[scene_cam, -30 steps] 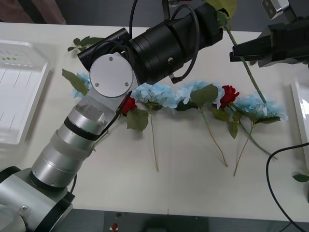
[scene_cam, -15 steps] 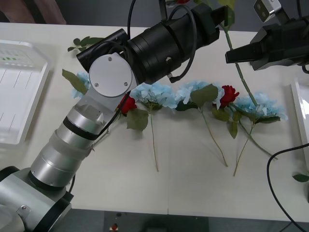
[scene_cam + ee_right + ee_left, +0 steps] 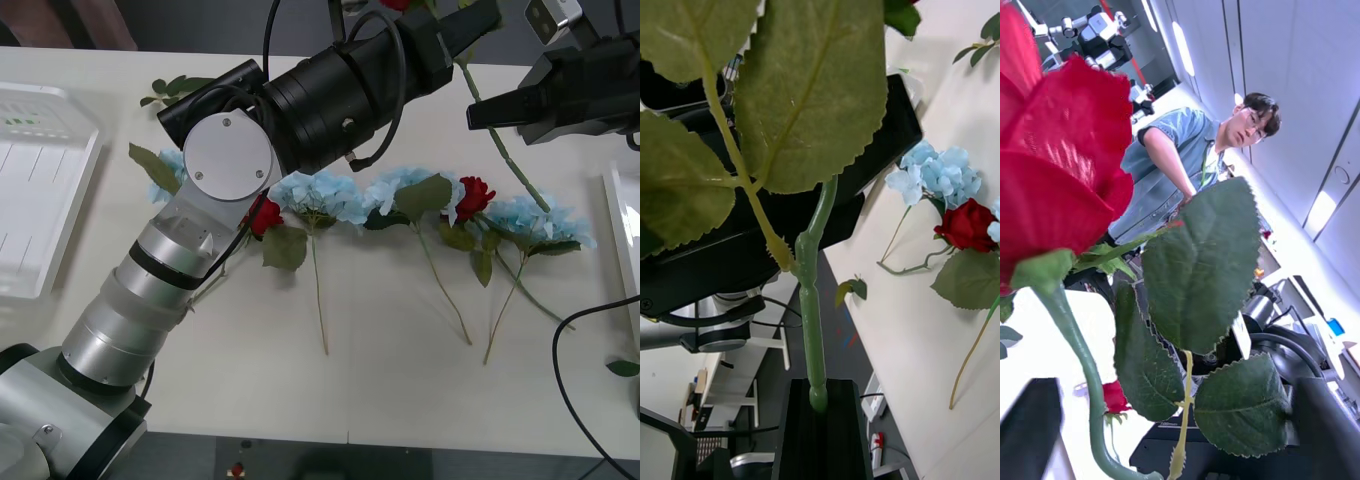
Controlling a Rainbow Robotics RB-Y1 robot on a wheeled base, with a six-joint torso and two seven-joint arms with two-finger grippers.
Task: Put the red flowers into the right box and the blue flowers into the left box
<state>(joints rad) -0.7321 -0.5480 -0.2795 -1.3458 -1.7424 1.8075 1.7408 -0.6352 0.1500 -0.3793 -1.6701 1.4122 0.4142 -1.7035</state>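
**A red rose held up between both arms, over a pale table**

From the front camera I see a cream table (image 3: 380, 400) with a row of flowers across its middle: pale blue flowers (image 3: 320, 195) alternating with red flowers (image 3: 474, 192), stems pointing toward me. The left box (image 3: 40, 200) sits at the table's left edge, white and ribbed inside; the right box (image 3: 620, 225) shows as a rim at the right edge. A loose leaf sprig (image 3: 175, 88) lies at the far side.

My left gripper (image 3: 470, 25) reaches across to the far right, its black fingers open near a lifted rose stem (image 3: 500, 150) that slants down toward the row. My right gripper (image 3: 480, 112) is beside that stem; from its wrist camera the stem (image 3: 814, 330) seems clamped at the black fingers (image 3: 824, 435), though I can't quite confirm contact.

The left wrist camera shows the rose head (image 3: 1052, 165) close up and an office ceiling with strip lights (image 3: 1181, 45) behind.
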